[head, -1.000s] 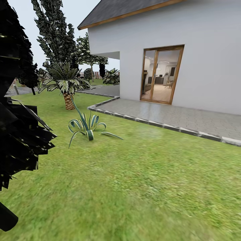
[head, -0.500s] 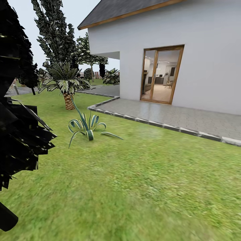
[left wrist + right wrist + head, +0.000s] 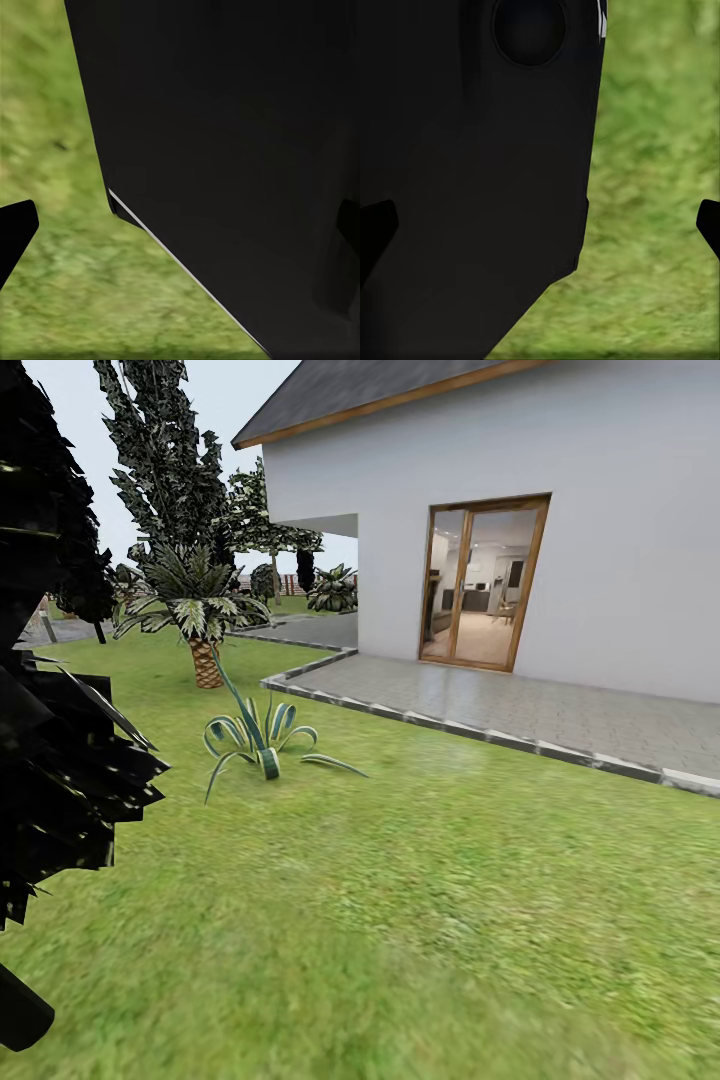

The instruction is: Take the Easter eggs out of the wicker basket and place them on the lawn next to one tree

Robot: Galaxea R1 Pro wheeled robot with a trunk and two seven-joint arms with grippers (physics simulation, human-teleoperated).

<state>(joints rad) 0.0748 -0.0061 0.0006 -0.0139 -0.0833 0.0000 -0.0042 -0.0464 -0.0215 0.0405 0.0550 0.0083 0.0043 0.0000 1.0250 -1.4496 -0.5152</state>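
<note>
The lawn (image 3: 430, 900) spreads in front of me in the head view, short green grass running up to a paved terrace. The Easter eggs and the wicker basket are out of view. In the left wrist view my left gripper (image 3: 180, 232) is open, its dark fingertips (image 3: 13, 236) at the picture's edges, with a black part of my body and grass behind them. In the right wrist view my right gripper (image 3: 540, 229) is open too, fingertips (image 3: 375, 232) wide apart, with nothing held between them.
A white house (image 3: 600, 480) with a glass door (image 3: 485, 585) stands behind a grey paved terrace (image 3: 520, 710) with a stone kerb. A spiky agave (image 3: 260, 740) and a small palm (image 3: 200, 620) grow on the grass. Dark cypress-like foliage (image 3: 50, 760) crowds the left.
</note>
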